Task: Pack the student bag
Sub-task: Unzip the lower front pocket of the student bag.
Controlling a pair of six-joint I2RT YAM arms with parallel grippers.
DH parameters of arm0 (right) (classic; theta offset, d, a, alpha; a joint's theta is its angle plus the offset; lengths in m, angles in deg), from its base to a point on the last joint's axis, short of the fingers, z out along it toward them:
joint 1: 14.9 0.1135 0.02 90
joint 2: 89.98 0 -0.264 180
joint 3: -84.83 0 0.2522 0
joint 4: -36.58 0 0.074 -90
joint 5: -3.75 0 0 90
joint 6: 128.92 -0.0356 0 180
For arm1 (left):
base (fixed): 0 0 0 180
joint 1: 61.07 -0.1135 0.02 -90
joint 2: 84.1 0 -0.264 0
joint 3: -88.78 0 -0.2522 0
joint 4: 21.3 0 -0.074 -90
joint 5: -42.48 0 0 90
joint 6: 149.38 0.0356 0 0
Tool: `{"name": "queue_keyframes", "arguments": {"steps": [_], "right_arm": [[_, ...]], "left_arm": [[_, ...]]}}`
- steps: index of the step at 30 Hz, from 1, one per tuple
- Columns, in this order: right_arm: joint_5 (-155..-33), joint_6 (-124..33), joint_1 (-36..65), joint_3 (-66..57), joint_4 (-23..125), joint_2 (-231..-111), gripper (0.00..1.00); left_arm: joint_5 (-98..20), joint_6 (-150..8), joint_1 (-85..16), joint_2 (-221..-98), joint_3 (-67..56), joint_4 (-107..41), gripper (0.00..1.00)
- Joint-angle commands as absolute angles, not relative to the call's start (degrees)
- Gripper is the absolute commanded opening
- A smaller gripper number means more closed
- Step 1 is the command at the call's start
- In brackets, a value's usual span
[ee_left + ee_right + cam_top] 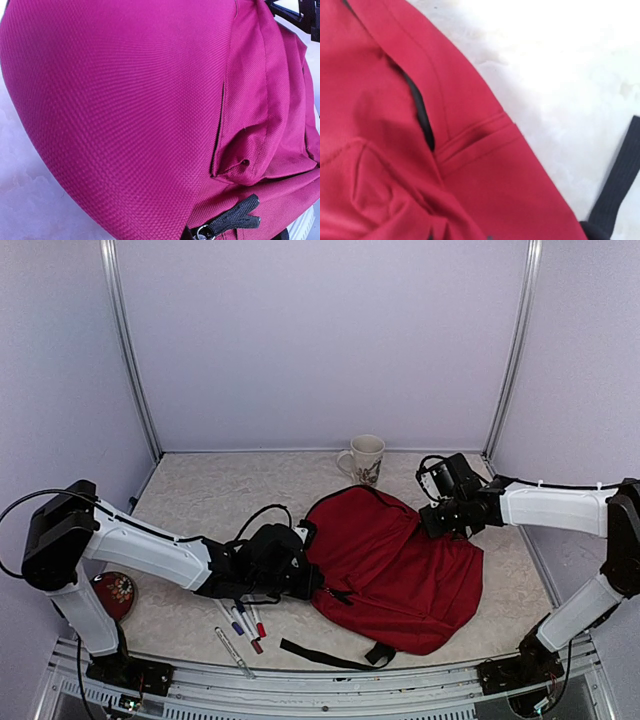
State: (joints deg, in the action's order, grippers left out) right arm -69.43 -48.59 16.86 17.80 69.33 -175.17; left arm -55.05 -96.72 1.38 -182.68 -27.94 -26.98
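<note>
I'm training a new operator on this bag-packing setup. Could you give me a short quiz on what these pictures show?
1. True or false: the mug stands on top of the student bag.
2. What lies on the table between the left gripper and the near edge? A. markers B. spoons C. books
3. Fill in: the loose strap at the bag's near side is coloured ____.
Key: 1 false, it stands on the table behind the bag; 2 A; 3 black.
</note>
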Motion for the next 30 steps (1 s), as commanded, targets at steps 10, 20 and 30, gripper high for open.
{"name": "queue_keyframes", "arguments": {"steps": [10,20,30], "right_arm": [[-80.51,-47.38,14.28,15.82,67.82,-176.19,0.00],[-86.54,-50.24,14.28,16.67,66.12,-173.28,0.00],[-84.21,-50.39,14.28,16.02,67.51,-172.77,0.00]], "left_arm": [[-58.32,-71.17,9.79,-180.78,-16.87,-34.91,0.98],[-56.41,-66.37,5.92,-199.52,8.38,-45.69,0.99],[-53.98,-63.73,4.64,-188.96,-1.75,-29.44,0.99]]}}
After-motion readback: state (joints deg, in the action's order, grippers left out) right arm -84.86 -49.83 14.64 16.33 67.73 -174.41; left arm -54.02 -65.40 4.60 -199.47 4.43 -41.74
